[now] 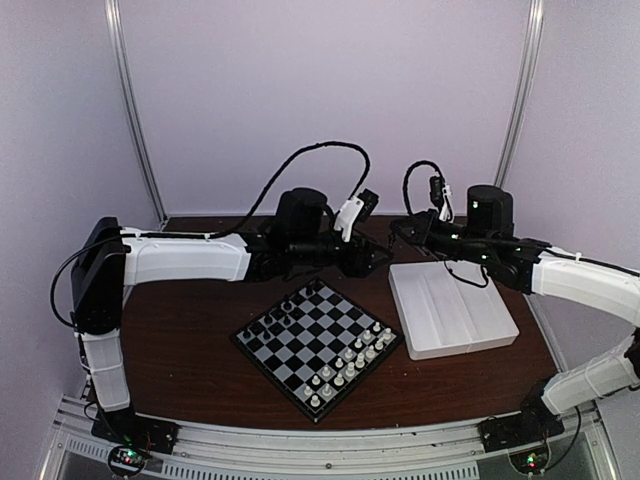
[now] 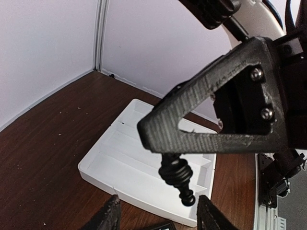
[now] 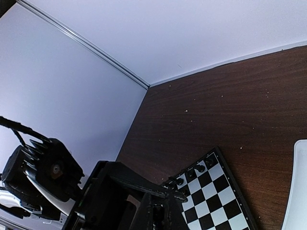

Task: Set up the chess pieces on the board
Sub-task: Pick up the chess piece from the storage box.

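Black chess piece (image 2: 176,176) hangs from the clamped tips of the right gripper (image 2: 160,149), in the air beyond the far edge of the board (image 1: 318,345). Left gripper (image 2: 158,216) waits just beneath it, fingers (image 2: 109,216) spread either side, not touching.

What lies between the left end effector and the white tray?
A black chess piece, gripped by the right end effector, hangs between the left end effector and the tray; the left wrist view shows it.
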Controlling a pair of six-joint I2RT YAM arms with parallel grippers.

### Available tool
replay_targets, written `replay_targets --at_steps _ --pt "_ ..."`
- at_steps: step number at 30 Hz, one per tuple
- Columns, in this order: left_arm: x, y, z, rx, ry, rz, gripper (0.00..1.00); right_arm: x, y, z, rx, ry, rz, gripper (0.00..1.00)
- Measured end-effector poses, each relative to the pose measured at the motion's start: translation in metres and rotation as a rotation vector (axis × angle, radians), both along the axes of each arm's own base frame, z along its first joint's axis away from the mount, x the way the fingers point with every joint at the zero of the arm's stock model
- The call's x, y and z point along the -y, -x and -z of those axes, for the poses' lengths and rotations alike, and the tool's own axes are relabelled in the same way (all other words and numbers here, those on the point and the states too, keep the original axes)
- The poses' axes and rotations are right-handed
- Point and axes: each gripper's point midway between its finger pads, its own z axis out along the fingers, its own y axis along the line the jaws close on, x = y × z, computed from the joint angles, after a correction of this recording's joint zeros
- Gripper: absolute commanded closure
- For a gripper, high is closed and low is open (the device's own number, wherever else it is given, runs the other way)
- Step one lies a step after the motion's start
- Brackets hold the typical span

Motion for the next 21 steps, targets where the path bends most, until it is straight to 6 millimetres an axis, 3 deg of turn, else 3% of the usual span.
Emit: replay_targets --at_steps 17,21 --pt "0.0019 0.0064 0.0001 -0.012 0.019 0.034 0.94 -0.0076 0.0062 0.0046 0.003 -0.002 -0.021 1.00" --pt "0.0010 0.0075 0.0044 -0.015 0.014 0.037 0.99 -0.0059 0.0060 0.0094 -0.002 0.006 -0.010 1.00"
